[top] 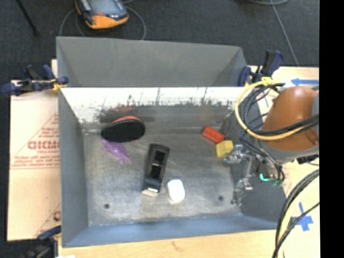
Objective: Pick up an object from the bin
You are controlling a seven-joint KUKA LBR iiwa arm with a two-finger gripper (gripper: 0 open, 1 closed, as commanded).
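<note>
My gripper (238, 172) hangs at the bin's right wall, its two metal fingers spread apart with nothing between them, so it stands open. A small yellow block (224, 148) lies just up and left of the upper finger, close to it. An orange-red block (213, 135) sits beside the yellow one, a little further toward the back wall. Both blocks rest on the bin floor, apart from the fingers.
A black rectangular dispenser-like object (155, 168) lies mid-floor, with a white rounded cap (175, 191) at its lower right. At the back left rests a black oval brush with a red rim (123, 129), and a purple scrap (116, 151) lies below it.
</note>
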